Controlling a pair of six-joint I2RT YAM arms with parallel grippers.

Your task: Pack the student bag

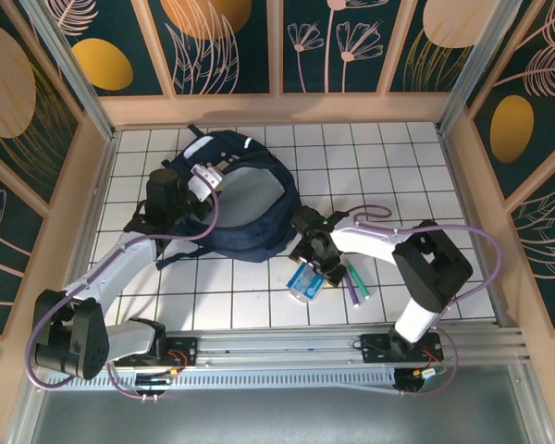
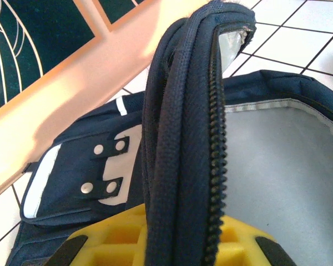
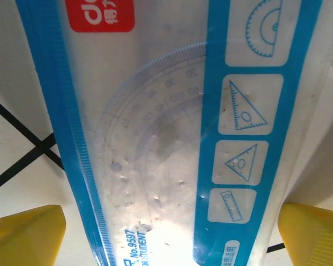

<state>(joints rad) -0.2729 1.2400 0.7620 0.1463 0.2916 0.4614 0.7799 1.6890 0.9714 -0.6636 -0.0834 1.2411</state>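
Observation:
The student bag (image 1: 245,208), navy blue, lies at the back left of the tiled table with its mouth held open. My left gripper (image 1: 201,178) is shut on the bag's zip rim (image 2: 183,138), which runs up between the yellow fingers (image 2: 250,238). The grey lining (image 2: 283,172) and the light pocket flap (image 2: 112,166) show behind the rim. My right gripper (image 1: 320,262) hangs open just over a clear and blue geometry set packet (image 1: 304,282). In the right wrist view the packet (image 3: 166,127) lies flat on the tiles, and the yellow fingertips (image 3: 25,235) stand wide on either side of it.
A purple pen and a green pen (image 1: 356,282) lie right of the packet. A wooden wall (image 1: 83,203) borders the table at left, back and right. The arms' mounting rail (image 1: 287,347) runs along the near edge.

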